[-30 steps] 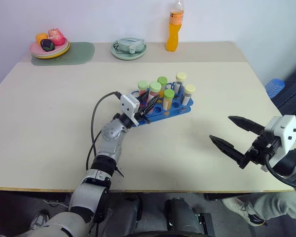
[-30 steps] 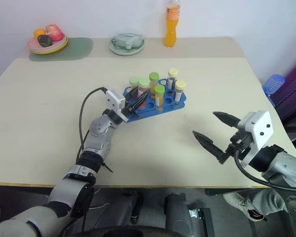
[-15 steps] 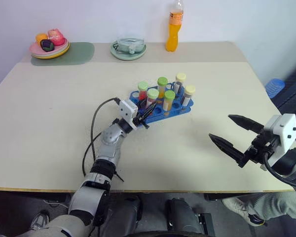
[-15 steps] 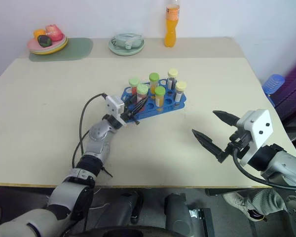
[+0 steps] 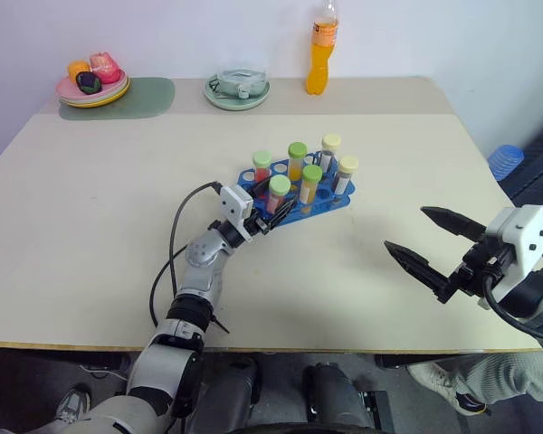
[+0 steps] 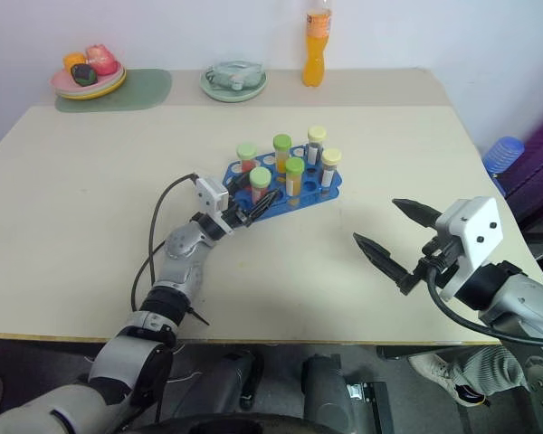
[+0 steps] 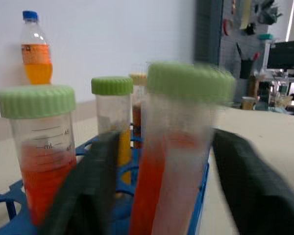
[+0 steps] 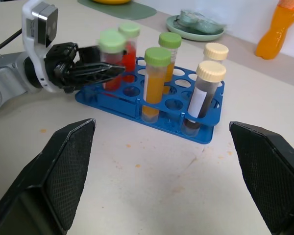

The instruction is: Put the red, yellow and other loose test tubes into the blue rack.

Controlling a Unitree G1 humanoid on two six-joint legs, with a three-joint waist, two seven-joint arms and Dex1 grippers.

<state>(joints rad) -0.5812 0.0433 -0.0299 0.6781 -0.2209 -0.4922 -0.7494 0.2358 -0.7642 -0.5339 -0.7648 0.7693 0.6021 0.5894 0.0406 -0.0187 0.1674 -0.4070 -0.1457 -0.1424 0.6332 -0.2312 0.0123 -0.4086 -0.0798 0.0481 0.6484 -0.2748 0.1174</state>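
While the left gripper [image 5: 273, 215] reaches into the near-left end of the blue rack [image 5: 337, 202] at the centre of the frame, its jaws stand parted on either side of a green-capped tube of red liquid [image 5: 278, 193] seated upright in the rack, not pinching it. Five more capped tubes stand in the rack, among them a green-capped orange tube [image 5: 310, 183] and two cream-capped ones. At lower right, the right gripper [image 5: 433, 251] hovers above the bare bench [image 5: 90, 181], well apart from the rack, its jaws spread wide and empty.
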